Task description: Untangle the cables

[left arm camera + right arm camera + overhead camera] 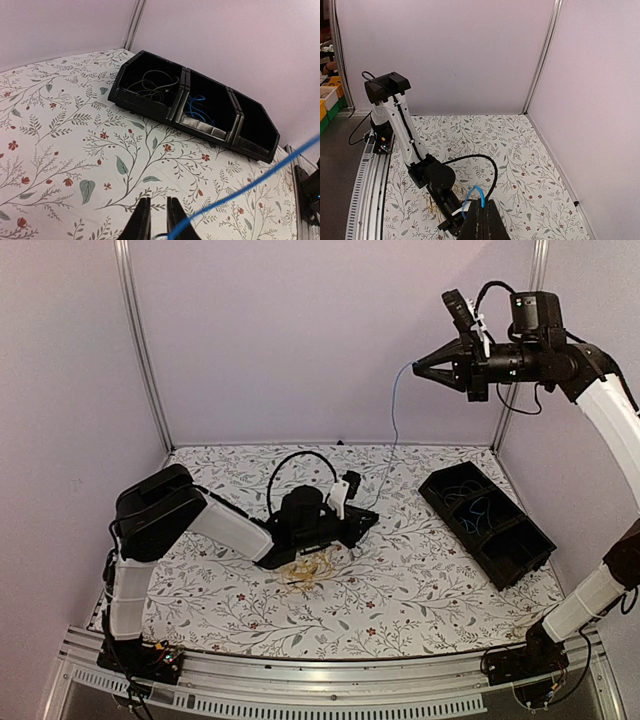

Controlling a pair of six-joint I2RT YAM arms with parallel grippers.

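Left arm stretches low and forward, left gripper (157,206) fingers nearly together; right arm is raised high, right gripper (418,366) clamped tight.

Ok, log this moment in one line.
right gripper: shut on blue cable, raised high | left gripper: pinching it low down | yellow tangle: beside left gripper

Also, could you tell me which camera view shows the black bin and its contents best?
The left wrist view: the black bin sits close, all three compartments visible, pale cables in one, blue cables in the middle. The top external view shows it smaller, at an angle. The right wrist view misses it.
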